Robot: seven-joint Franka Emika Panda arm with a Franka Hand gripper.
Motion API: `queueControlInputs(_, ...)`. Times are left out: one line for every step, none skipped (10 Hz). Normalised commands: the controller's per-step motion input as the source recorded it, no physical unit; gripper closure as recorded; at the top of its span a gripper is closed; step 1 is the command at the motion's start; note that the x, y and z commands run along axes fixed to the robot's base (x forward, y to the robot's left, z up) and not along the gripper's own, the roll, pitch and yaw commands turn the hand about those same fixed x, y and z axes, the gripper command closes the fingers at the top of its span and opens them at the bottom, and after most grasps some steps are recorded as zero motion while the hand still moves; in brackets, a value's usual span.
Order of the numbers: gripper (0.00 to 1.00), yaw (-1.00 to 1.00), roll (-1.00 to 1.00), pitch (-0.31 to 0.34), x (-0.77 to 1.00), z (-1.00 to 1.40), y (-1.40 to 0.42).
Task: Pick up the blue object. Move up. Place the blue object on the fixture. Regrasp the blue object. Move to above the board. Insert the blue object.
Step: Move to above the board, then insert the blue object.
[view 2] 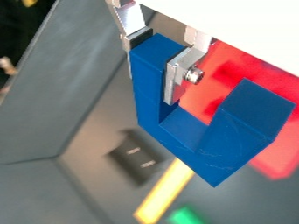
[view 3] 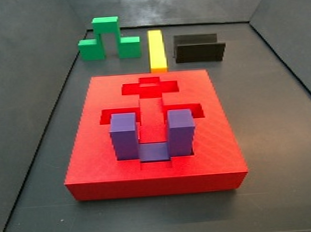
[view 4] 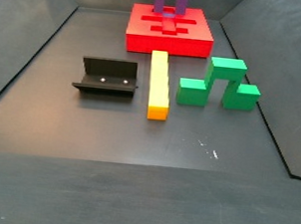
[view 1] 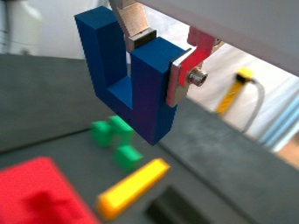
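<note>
In both wrist views my gripper (view 1: 162, 57) (view 2: 158, 57) is shut on one prong of the blue object (view 1: 126, 83) (view 2: 176, 127), a dark blue U-shaped block that hangs high over the floor. Neither side view shows the gripper or the blue object. The fixture (view 2: 138, 157) (view 3: 199, 49) (view 4: 107, 78), a small black block, stands on the dark floor below the held piece. The red board (view 1: 41, 194) (view 2: 251, 66) (view 3: 108, 166) (view 4: 147, 34) lies flat on the floor apart from the fixture, with a cross-shaped cut-out.
A purple U-shaped block (view 3: 153, 136) (view 4: 169, 0) sits in the board. A yellow bar (view 1: 135, 186) (view 3: 157, 48) (view 4: 157, 83) lies between the fixture and a green block (view 1: 114, 131) (view 3: 103, 38) (view 4: 220, 83). Dark walls ring the floor.
</note>
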Motion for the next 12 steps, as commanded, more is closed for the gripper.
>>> queueControlInputs(1.0,-0.03,-1.0,0.088,-0.84,0.15,-0.75)
queueControlInputs(1.0,-0.02,-1.0,0.086,-0.47,0.08,-0.4)
queueControlInputs(1.0,-0.02,-1.0,0.088,-0.19,0.03,-0.15)
queueControlInputs(1.0,-0.01,-1.0,0.078,-0.14,0.03,-0.1)
queueControlInputs(1.0,-0.01,-1.0,0.054,-0.13,0.01,-0.04)
queueControlInputs(1.0,-0.01,-1.0,0.033,-0.1,0.01,0.0)
queueControlInputs(1.0,0.0,-0.71,0.002,-0.09,0.01,0.02)
queueControlInputs(1.0,0.0,-0.5,-0.017,-0.07,0.0,0.02)
queueControlInputs(1.0,0.0,-0.32,-0.022,-0.05,0.0,0.01)
queueControlInputs(1.0,-0.01,-0.21,-0.017,-0.03,0.0,0.01)
queueControlInputs(1.0,0.0,-0.01,0.0,0.01,-0.09,0.0)
queueControlInputs(1.0,-0.04,0.01,-0.003,0.2,-0.47,0.0)
